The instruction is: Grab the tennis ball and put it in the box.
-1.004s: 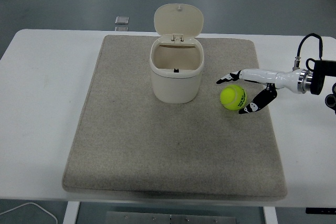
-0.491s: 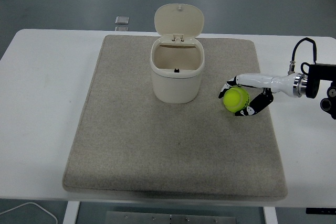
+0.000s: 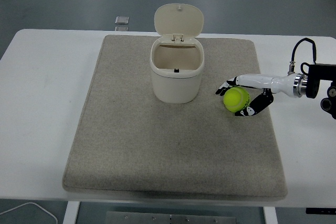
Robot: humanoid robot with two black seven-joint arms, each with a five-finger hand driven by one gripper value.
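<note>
Tennis ball, yellow-green, sits inside the right hand, out over the right part of the mat. Round, so no long axis and no facing to record; seam or print too small to read. Hand comes in from the right edge, white palm shell level, black-tipped fingers curled over the far side of the ball, thumb pressed against the near-right side. Fingers closed around the ball, touching it on both sides. Cannot tell whether the ball rests on the mat or is just clear of it.

Wrist: silver collar, black forearm housing, a black cable looping up above it, over bare white table.

Left of the hand, near but apart: cream box, upright, rounded walls, hinged lid standing open and tipped back toward the far side. Mouth faces up; interior shows pale with a small dark mark at the near rim. Box stands on the far-centre of the grey-beige mat.

Beyond the mat's far edge, at the table's far rim, a small grey square object. White cord visible below the table's near left corner.
</note>
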